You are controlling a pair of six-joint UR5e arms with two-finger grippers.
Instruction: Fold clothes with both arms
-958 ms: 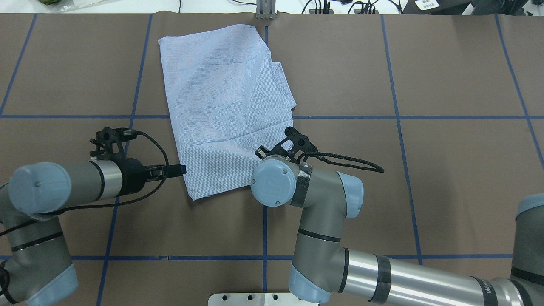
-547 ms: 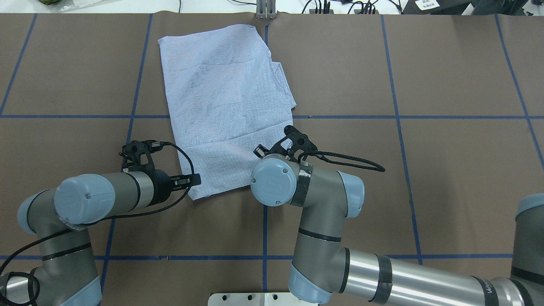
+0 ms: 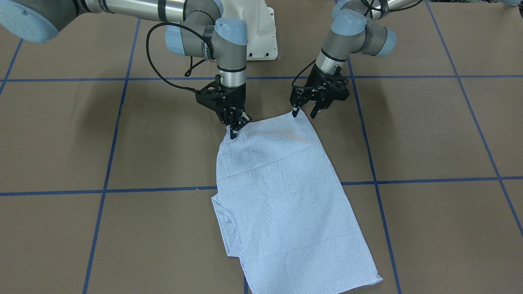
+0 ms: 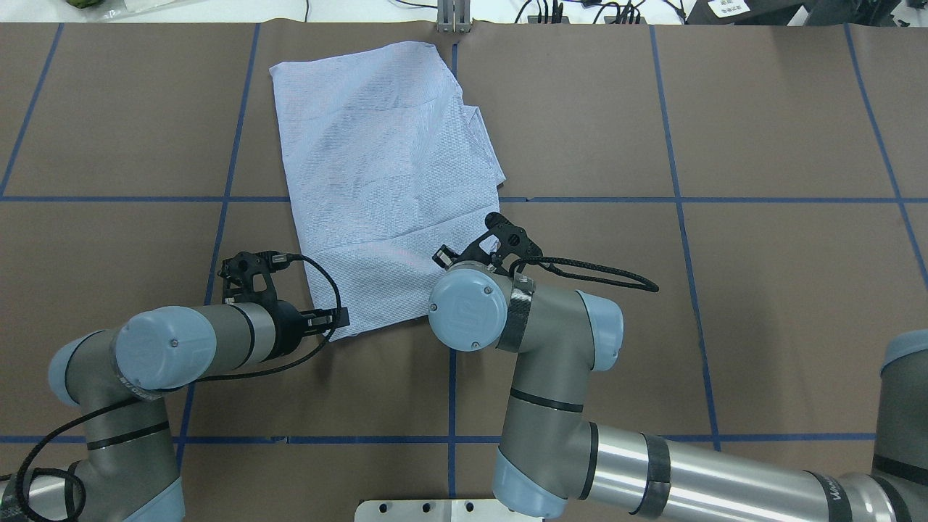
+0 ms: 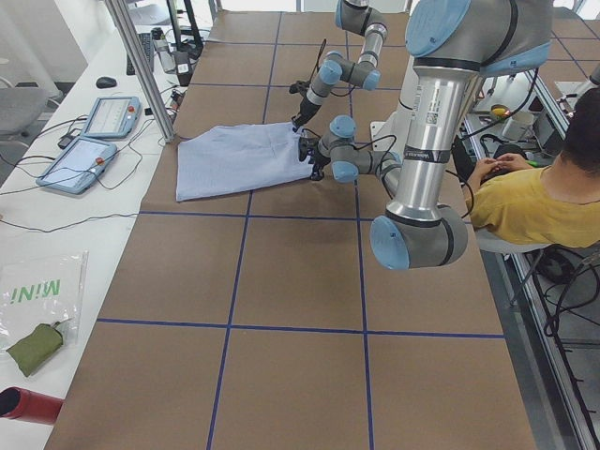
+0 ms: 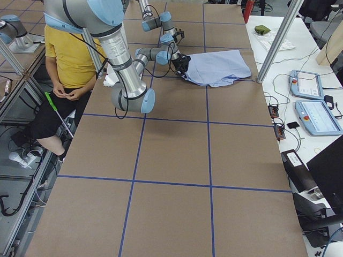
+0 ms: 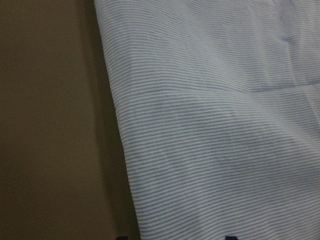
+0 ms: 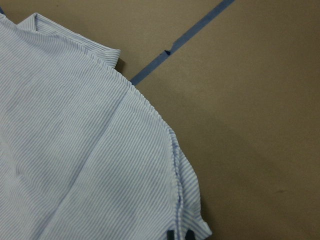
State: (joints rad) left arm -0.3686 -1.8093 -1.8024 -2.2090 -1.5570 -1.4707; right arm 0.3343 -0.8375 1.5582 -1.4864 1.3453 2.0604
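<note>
Left hand (image 3: 304, 110): wide open, fingers astride the near left corner of shirt (image 4: 384, 167), gripping nothing; pointing steeply down, tilted slightly. Right hand (image 3: 234, 130): pinched shut on the near right corner, pointing steeply down. The shirt lies folded flat on worktop (image 4: 725, 290), long axis running away from the robot, slightly slanted

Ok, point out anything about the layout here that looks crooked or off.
The shirt lies skewed to the blue tape grid. An under-layer pokes out past its edge on the robot's right side, so the fold looks uneven. No damage or spill shows.
</note>
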